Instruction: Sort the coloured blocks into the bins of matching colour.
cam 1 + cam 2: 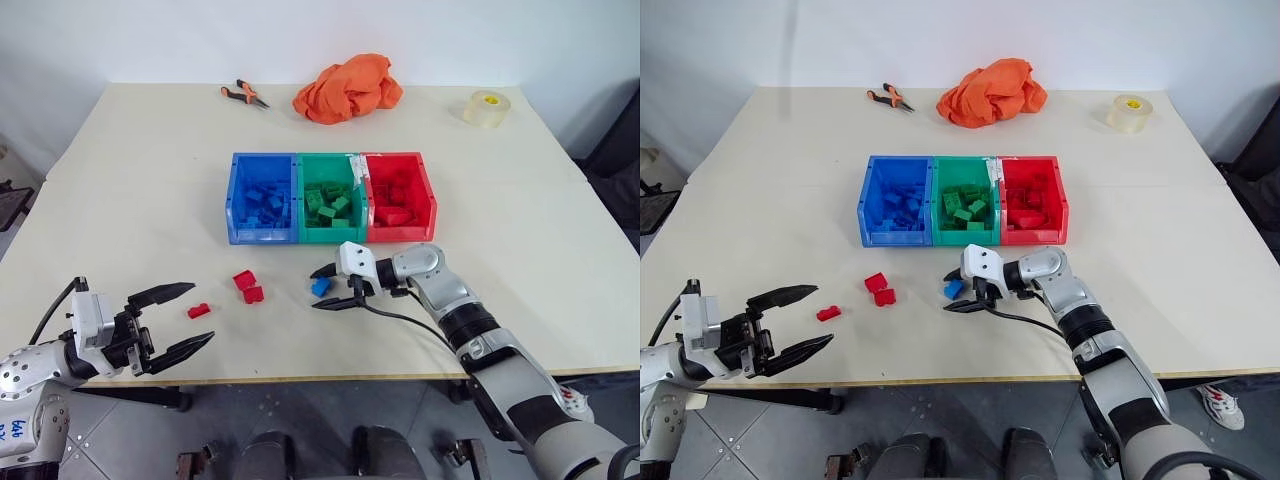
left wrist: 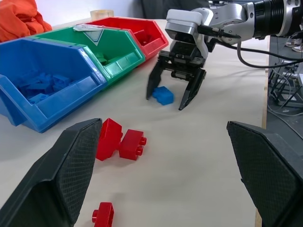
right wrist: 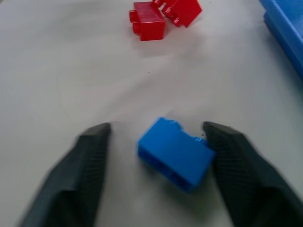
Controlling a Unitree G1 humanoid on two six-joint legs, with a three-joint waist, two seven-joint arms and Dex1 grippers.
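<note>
While the left gripper (image 1: 185, 315) hangs near the table's (image 1: 150, 180) front edge with its two black fingers spread wide and nothing between them, a small red block (image 1: 199, 310) lies on the table just beyond its tips. A little further right, two more red blocks (image 1: 247, 286) lie touching each other. Next comes the blue block (image 3: 175, 153), which lies on the table in front of the green bin (image 1: 330, 198). The right gripper (image 1: 330, 286) is lowered around this block: one finger touches its side, and the other finger stands a little apart from it, so the fingers are not yet pressed together on it.

Behind these things the three bins stand joined in a row: the blue bin (image 1: 262, 198) on the left, the green one in the middle, and the red bin (image 1: 400, 198) on the right. Each bin holds blocks of its own colour.

At the far edge lie pliers (image 1: 245, 95), an orange cloth (image 1: 347, 88) and a tape roll (image 1: 487, 108).
</note>
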